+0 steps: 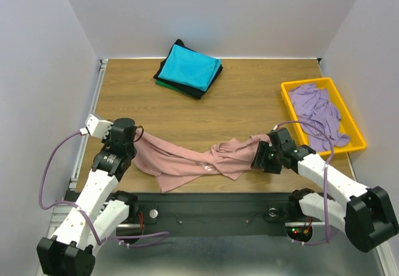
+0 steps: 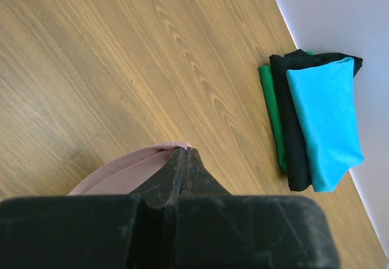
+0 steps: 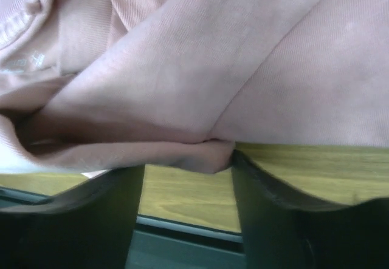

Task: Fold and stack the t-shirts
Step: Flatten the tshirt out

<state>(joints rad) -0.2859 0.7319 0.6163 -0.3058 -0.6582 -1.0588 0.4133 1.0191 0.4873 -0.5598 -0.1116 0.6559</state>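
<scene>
The dusty-pink t-shirt [image 1: 187, 161] lies crumpled and stretched sideways across the near part of the table. My left gripper [image 1: 134, 140] is shut on its left edge; in the left wrist view the jaws [image 2: 184, 150] are closed on a thin pink hem [image 2: 121, 172]. My right gripper [image 1: 260, 157] sits at the shirt's right end with its jaws open; in the right wrist view a pink fold [image 3: 213, 68] lies at the tips of the spread fingers [image 3: 185, 163]. The turquoise [image 1: 187, 67], black [image 1: 202, 89] and green [image 1: 163, 84] shirts lie folded in a stack at the back. The lavender shirt [image 1: 318, 108] lies bunched in the tray.
The yellow plastic tray [image 1: 287, 92] stands at the right side. The folded stack also shows in the left wrist view [image 2: 325, 123] near the back wall. Bare wood [image 1: 249, 101] lies between the stack, the tray and the pink shirt. A metal rail [image 1: 93, 101] runs along the left edge.
</scene>
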